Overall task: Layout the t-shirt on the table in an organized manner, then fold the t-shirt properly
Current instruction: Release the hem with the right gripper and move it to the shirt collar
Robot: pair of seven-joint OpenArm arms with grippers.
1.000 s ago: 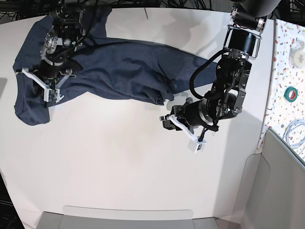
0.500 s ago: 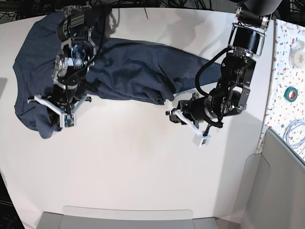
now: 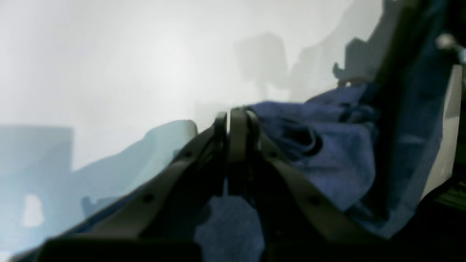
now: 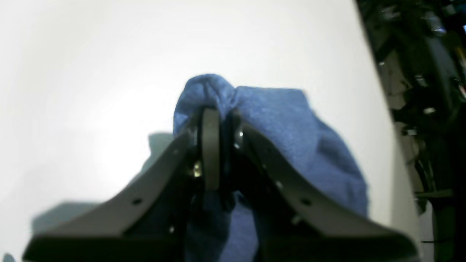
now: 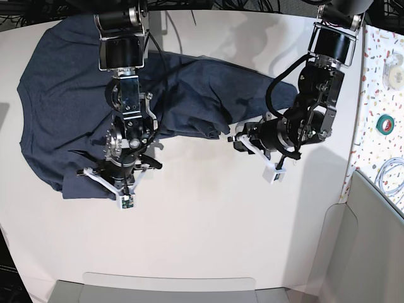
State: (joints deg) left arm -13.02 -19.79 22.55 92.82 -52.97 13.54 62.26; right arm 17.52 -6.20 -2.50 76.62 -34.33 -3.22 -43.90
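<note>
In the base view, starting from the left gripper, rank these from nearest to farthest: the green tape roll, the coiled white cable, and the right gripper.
From the left gripper:
1. Green tape roll, on the speckled side surface at the view's right.
2. Coiled white cable, further toward the view's lower right.
3. Right gripper, across the table on the view's left, on the t-shirt.

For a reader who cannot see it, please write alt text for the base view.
A dark blue t-shirt lies crumpled across the far side of a white table. Two black robot arms each pinch its near edge: the right gripper and the left gripper.
</note>
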